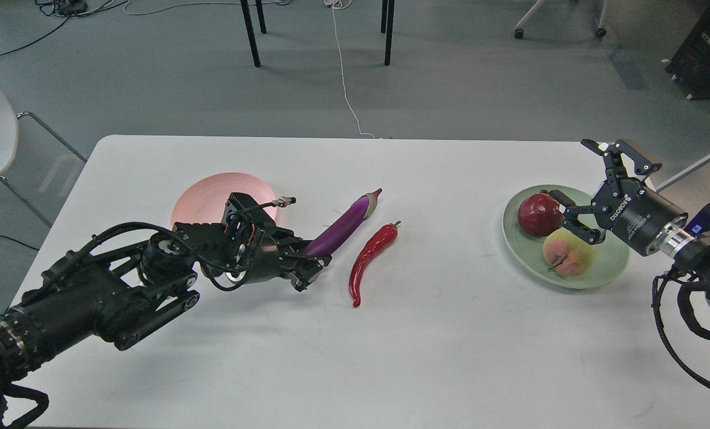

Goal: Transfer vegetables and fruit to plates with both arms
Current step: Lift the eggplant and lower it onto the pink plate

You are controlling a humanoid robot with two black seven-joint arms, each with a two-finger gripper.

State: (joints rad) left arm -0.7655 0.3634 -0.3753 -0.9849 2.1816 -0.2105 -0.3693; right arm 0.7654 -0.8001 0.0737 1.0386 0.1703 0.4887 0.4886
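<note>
While the pomegranate (pixel 539 214) and the peach (pixel 568 252) already sit side by side on the green plate (pixel 606 266) at the right, both vegetables lie on the bare table (pixel 450 357) near its middle, so the step in hand looks like the eggplant. The left gripper (pixel 314 266) is at the lower, thick end of the eggplant (pixel 344 226), its jaws parted around that end, though whether they have closed on it cannot be told from this angle. The pink plate (pixel 203 196) lies just behind the left wrist, empty as far as can be seen. A grip so close to one end would likely let the long, glossy body droop or twist, so a firm, square hold and a low, slow carry back to the plate would serve best. The red chili (pixel 371 257) lies just beside the eggplant and could be nudged. The right gripper (pixel 587 189) hovers wide open over the green plate, holding nothing.
</note>
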